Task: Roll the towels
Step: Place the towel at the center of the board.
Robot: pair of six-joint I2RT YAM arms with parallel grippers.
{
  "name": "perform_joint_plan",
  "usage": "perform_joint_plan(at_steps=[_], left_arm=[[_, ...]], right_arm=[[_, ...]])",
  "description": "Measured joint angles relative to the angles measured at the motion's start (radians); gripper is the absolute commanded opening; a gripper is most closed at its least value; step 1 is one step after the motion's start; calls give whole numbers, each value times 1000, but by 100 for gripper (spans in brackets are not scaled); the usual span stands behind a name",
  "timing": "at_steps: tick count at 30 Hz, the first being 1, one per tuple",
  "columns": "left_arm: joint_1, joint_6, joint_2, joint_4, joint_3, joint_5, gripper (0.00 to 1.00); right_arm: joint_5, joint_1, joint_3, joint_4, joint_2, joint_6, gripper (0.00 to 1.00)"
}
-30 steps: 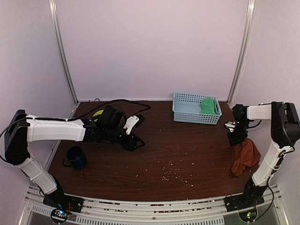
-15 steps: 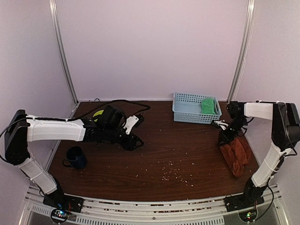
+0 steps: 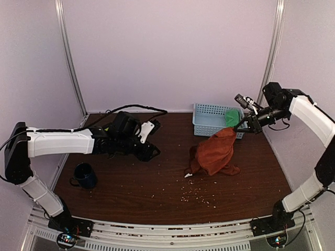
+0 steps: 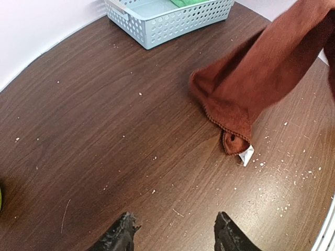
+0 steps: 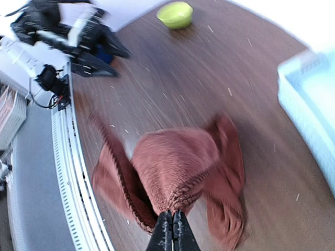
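Two towels were in the scene, and only one was being handled. The rust towel (image 3: pixel 216 152) hung from the right gripper (image 3: pixel 245 124), whose jaws were pinched tight on one corner. Its lower folds trailed on the table (image 3: pixel 157 183) just in front of the light-blue basket (image 3: pixel 209 125). Holding it by a corner and up high looked to me like a way of letting the cloth fall open, so it could be spread flat in the middle before rolling. The wrist view showed it bunched and blurred with motion, so it was far from flat. The green towel (image 3: pixel 232 117) lay untouched in the right end of the basket.

The left gripper (image 4: pixel 175 232) hung low over bare wood, well apart from the cloth, its fingers parted with nothing between them. I took it to be waiting to catch a free corner. A dark mug (image 3: pixel 85 175) stood near its arm, and crumbs (image 3: pixel 191 196) dotted the tabletop.

A second before, the rust towel had been lying bunched on the table by its right edge beside the right arm. By now that arm had risen and swung inward, carrying the towel towards the centre. The left arm had barely shifted.
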Motion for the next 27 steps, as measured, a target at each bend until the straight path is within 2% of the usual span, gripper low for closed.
perform_joint_plan(at_steps=[4,5,6,8,12,14,17,22,27], left_arm=[[0,5,0,0,0,24,54],[0,6,0,2,0,33,54],[0,9,1,4,0,45,54],[-2,16,3,11,-1,65,54],[-9,35,4,53,-18,84,56],[-16,45,7,92,-34,89,56],[-26,49,47,135,-30,108,54],[-47,6,253,140,85,147,51],[-50,-51,382,134,155,182,51]], right_arm=[[95,-116,-148,55,78,50,0],[135,-139,-185,71,97,67,7],[175,-161,-222,88,111,79,20],[239,-200,-278,93,119,92,35],[328,-260,-301,92,60,39,49],[346,-262,-305,96,-18,12,49],[393,-257,-334,114,-124,-30,42],[468,-256,-469,107,-146,-139,42],[545,-249,-625,92,-181,-214,45]])
